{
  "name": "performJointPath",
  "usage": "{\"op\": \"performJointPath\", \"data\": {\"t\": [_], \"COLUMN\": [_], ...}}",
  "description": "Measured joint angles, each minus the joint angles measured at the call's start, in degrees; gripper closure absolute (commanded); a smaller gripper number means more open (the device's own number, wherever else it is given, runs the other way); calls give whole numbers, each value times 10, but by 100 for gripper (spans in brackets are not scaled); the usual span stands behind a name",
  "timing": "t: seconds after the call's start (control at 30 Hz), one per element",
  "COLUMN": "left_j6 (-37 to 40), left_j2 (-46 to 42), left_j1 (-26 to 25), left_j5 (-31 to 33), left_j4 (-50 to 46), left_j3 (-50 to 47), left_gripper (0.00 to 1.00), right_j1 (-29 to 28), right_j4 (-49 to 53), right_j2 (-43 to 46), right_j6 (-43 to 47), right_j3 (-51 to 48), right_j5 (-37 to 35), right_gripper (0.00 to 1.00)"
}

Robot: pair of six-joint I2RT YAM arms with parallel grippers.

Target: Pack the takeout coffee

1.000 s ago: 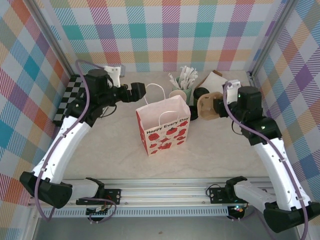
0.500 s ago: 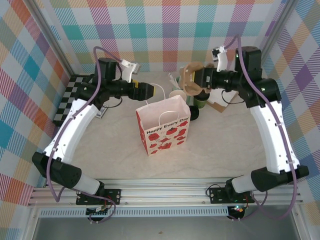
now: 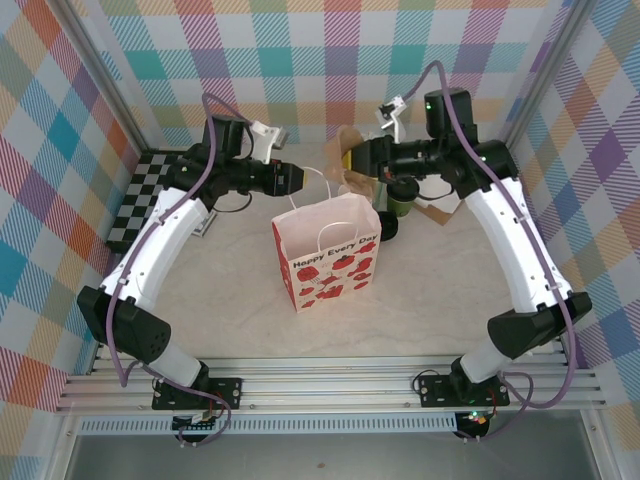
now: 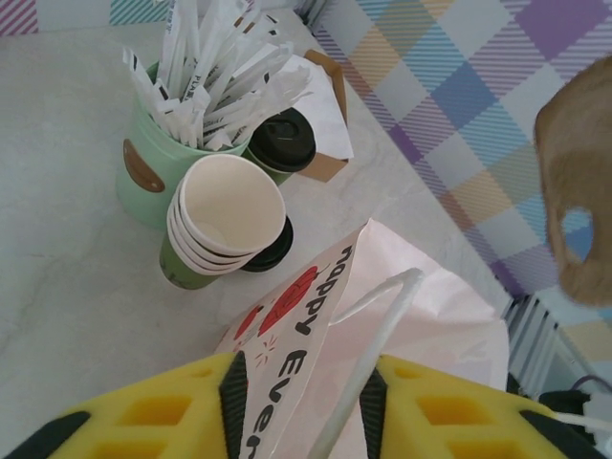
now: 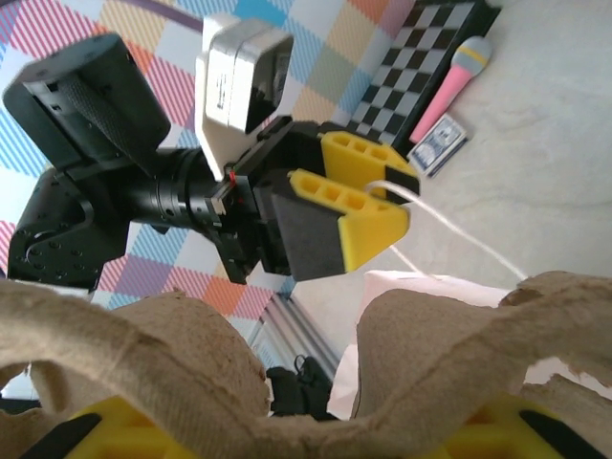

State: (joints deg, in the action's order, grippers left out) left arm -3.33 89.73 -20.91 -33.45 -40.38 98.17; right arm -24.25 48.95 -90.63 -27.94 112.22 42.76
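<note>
**Left:** the left gripper (image 3: 292, 178) had its jaws narrow around the white handle (image 4: 378, 325). A firm pinch could not be confirmed. The hold presumably served to steady the red-and-white bag (image 3: 325, 255) on the bench (image 3: 230, 290), mouth open.

**Centre:** the right gripper (image 3: 362, 160) clasped a brown pulp carrier (image 4: 579, 191) above that mouth, likely for loading.

**Right:** the takeout coffee (image 4: 282, 143) stood unpacked behind the bag, beside the stacked cups (image 4: 229, 206).

Behind the poppy-printed paper bag (image 3: 325, 255), a cutlery-stuffed mint cup (image 4: 153, 172) stands just beside stacked cream cups (image 4: 225, 206); a pink microphone (image 5: 448, 91) lies by a checkered mat (image 5: 421, 48).
</note>
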Motion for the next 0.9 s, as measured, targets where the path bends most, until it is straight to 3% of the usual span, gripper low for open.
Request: {"op": "performJointPath", "data": {"t": [0.1, 0.37, 0.47, 0.9], "left_j6": [-2, -2, -2, -17], "left_j2": [1, 9, 18, 28], "left_j1": [0, 0, 0, 0], "left_j5": [-1, -9, -11, 12], "left_j4": [0, -3, -5, -5], "left_j3": [3, 10, 19, 24], "left_gripper": [79, 90, 100, 100], "right_j1": [-15, -25, -27, -36], "right_j4": [0, 12, 30, 118], "right_j2": [-16, -39, -50, -82], "right_j6": [-4, -1, 5, 57], "right_j3": [1, -7, -10, -49], "right_j5": [13, 40, 51, 28], "right_gripper": [63, 63, 62, 61]}}
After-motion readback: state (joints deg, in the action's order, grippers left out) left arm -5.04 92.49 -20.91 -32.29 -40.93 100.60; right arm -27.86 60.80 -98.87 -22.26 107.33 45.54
